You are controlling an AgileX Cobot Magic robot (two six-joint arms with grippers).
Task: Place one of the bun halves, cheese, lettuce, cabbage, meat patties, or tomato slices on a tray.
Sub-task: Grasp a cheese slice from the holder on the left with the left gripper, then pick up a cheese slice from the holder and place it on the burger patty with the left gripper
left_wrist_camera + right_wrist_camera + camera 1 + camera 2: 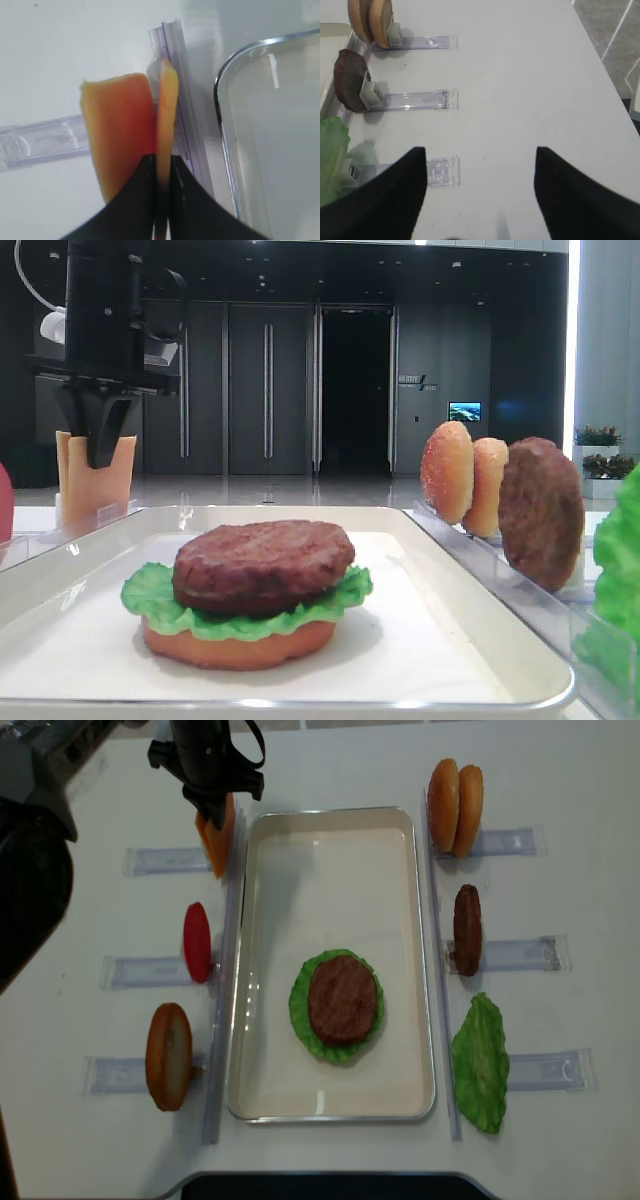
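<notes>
**Left gripper clamped on a cheese slice at the rack**

We find the left gripper (pixel 161 170) closed on the top edge of one thin pale orange-yellow square cheese slice (pixel 166 112), which stands upright in its clear plastic rack (pixel 180 75). A second cheese slice (pixel 117 135) stands just beside the held one, on the side away from the tray, and looks untouched by the fingers. The large shallow white rectangular tray (pixel 265 970) lies just past the rack on the gripper's other side. On the tray, well apart from this gripper, we see a stack: a bun half (pixel 238 645) at the bottom, a ruffled bright-green lettuce leaf (pixel 150 598) on it, and a thick dark-brown meat patty (pixel 262 565) on top.

The right gripper (pixel 481 165) hangs open over bare table, its dark fingers (pixel 395 195) wide apart; another clear rack (pixel 442 171) lies below them.
</notes>
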